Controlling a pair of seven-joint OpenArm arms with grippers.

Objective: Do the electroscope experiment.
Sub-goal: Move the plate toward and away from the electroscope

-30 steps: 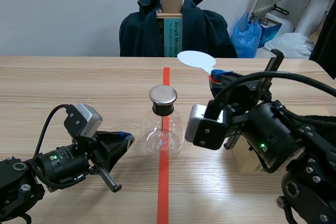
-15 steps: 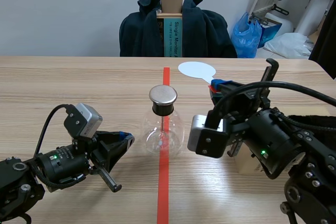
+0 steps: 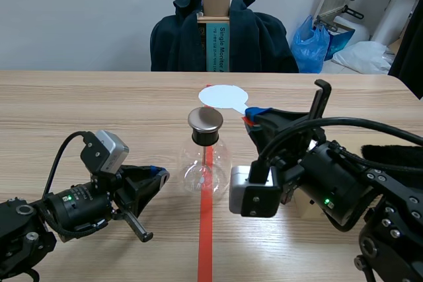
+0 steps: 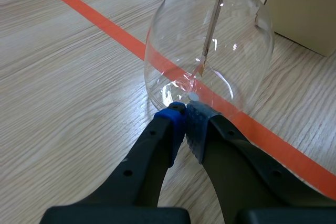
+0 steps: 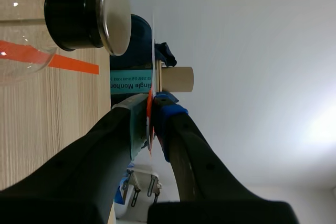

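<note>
Pinching white disc (image 3: 223,96) (box (image 3: 213,47): "Single Mon…")

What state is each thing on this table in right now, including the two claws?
Glass flask: standing upright, stoppered.
Metal cap: seated on the flask's neck.
White disc: held in the air just above the cap, a gap between them.
Right gripper: shut on the disc's handle.
Left gripper: shut on nothing, tips low by the flask's base.
</note>
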